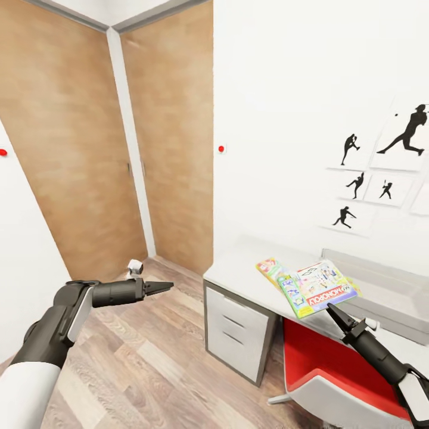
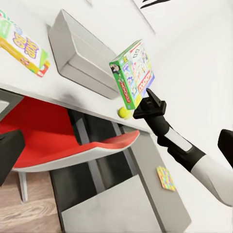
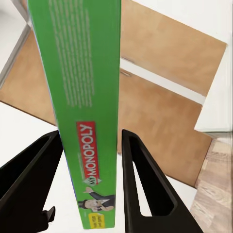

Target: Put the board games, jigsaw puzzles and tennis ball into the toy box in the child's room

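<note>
My right gripper (image 1: 329, 308) is shut on the edge of the green-and-white Monopoly board game (image 1: 326, 285), holding it tilted above the table (image 1: 235, 269), just in front of the light-grey toy box (image 1: 381, 292). In the right wrist view the box's green side (image 3: 82, 97) sits between both fingers. Another colourful game box (image 2: 22, 46) lies flat on the table. The tennis ball (image 2: 124, 112) rests near the table's edge below the held box. A small many-coloured jigsaw square (image 2: 166, 178) lies on a grey surface. My left gripper (image 1: 168, 288) hangs open and empty over the floor.
A red-seated chair (image 1: 333, 363) is pushed under the table beneath my right arm. White drawers (image 1: 238, 330) form the table's left end. Brown wooden doors (image 1: 77, 149) stand at the left, and black baseball silhouettes (image 1: 381, 173) hang on the wall. Wood-plank floor (image 1: 149, 363) lies open ahead.
</note>
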Available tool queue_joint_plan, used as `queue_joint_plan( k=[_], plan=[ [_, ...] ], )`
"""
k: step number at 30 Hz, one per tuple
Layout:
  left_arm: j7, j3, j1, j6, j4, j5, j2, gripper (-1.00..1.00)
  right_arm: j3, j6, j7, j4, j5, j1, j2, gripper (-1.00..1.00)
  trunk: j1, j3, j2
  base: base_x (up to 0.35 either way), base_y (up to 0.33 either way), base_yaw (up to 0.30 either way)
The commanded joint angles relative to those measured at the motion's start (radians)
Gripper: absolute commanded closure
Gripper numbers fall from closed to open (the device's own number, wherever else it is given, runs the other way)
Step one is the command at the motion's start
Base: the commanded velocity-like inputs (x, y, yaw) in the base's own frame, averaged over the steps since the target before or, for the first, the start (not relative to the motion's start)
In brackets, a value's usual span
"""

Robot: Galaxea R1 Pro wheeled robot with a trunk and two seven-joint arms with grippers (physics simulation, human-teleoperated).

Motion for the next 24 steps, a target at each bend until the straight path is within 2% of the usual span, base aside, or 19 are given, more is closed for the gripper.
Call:
queue_joint_plan(
  k=[1,12,24],
  plan=[
    [-0.002,0.001,-0.001,0.008,0.000,0.002,0.001,-1.00,-0.001,0.009,0.001,0.001,-0.006,-0.001,0.000,1.00,0.001,-0.003,-0.002,0.000,0.000,-0.272],
    [-0.004,0.005,-0.001,0.003,-0.002,0.004,0.002,-1.00,-0.002,0.009,0.003,0.012,-0.006,-0.001,-0.001,1.00,0.001,-0.007,-0.002,0.017,0.000,-0.272],
    [-0.004,0.006,-0.001,0.002,-0.002,0.006,0.002,-1.00,-0.008,0.007,0.003,0.020,-0.005,-0.001,-0.003,1.00,0.001,-0.007,-0.002,0.292,-0.057,-0.273]
  ],
)
